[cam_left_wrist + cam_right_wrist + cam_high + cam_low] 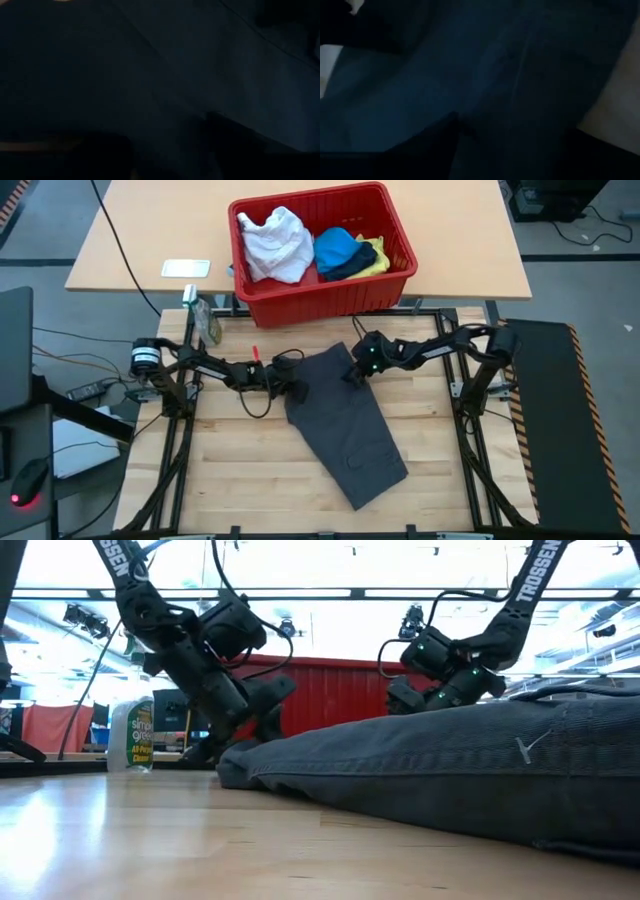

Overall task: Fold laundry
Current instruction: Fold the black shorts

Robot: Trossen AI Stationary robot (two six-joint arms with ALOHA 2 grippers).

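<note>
From above, both arms reach inward low over the wooden worktop (250,480) and meet the top edge of the dark grey garment (345,425), which lies spread at an angle in the middle. The left end effector (293,388) sits at the garment's upper left corner, the right end effector (355,370) at its upper right corner. The worktop is bare to the left, the right and the near side of the cloth. Behind it stands a red basket (390,280) holding the white garment (275,245), the bright blue garment (335,248), the dark navy garment (350,268) and the yellow garment (377,258).

From worktop height, the left arm slants down steeply to the cloth's edge, beside a spray bottle (133,735); the right arm bends down onto the raised grey fold.

The left wrist camera shows dark cloth filling the frame, pressed close around the fingers (235,137); whether they pinch it, I cannot tell.

The right wrist camera shows the same: cloth against the fingers (420,150), grip impossible to judge, a pale strip of worktop at the side.
</note>
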